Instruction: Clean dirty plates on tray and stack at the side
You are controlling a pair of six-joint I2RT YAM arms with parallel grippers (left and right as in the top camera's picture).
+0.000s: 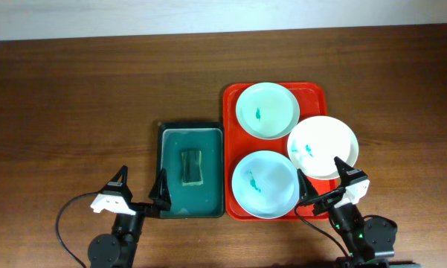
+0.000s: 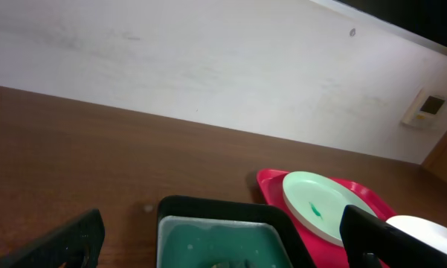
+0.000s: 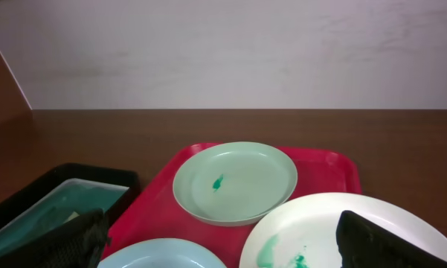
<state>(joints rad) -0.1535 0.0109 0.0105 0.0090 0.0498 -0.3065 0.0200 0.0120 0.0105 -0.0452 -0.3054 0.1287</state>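
Observation:
Three plates lie on the red tray (image 1: 312, 93): a pale mint plate (image 1: 267, 109) at the back, a white plate (image 1: 323, 147) at the right that overhangs the rim, and a light blue plate (image 1: 264, 184) at the front. Each has small teal smears. The mint plate also shows in the left wrist view (image 2: 323, 206) and the right wrist view (image 3: 234, 181), with the white plate (image 3: 335, 231) in front of it. My left gripper (image 1: 137, 191) is open and empty at the front left of the teal basin. My right gripper (image 1: 329, 181) is open and empty at the tray's front right corner.
A dark teal basin (image 1: 191, 170) with greenish water and a sponge (image 1: 191, 165) stands just left of the tray. The wooden table (image 1: 74, 112) stretches bare to the left. A white wall (image 2: 208, 67) runs along the table's back edge.

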